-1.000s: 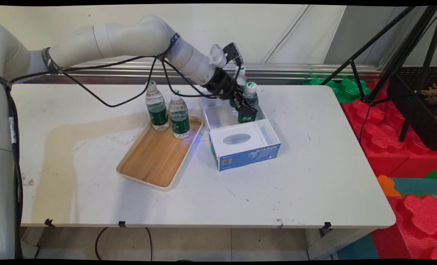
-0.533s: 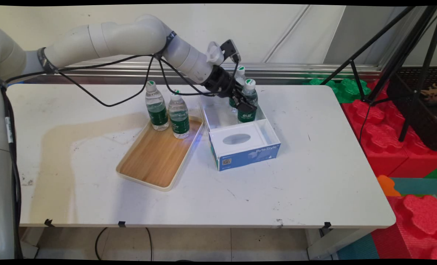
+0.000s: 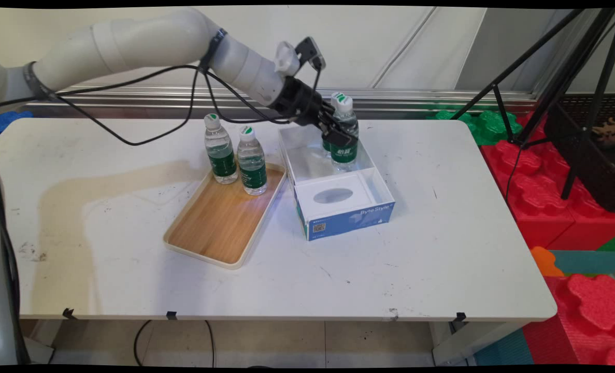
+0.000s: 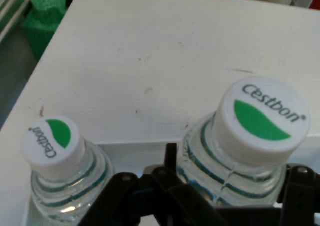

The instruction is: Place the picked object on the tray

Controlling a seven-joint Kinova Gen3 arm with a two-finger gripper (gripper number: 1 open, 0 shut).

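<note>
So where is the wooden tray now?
Main view: the wooden tray lies left of the blue-and-white box, two clear water bottles standing on its far end.

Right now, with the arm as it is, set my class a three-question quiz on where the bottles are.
1. How many clear, green-labelled plastic water bottles stand on the oblong wooden tray?
2. True or false: the black two-finger gripper is closed round a clear bottle with a white-and-green Cestbon cap.
3. Where is the second capped bottle, the one just beside the gripper?
A. on the tray
B. upright in the blue-and-white cardboard box
C. lying on the table

Key: 1. two; 2. true; 3. B
</note>
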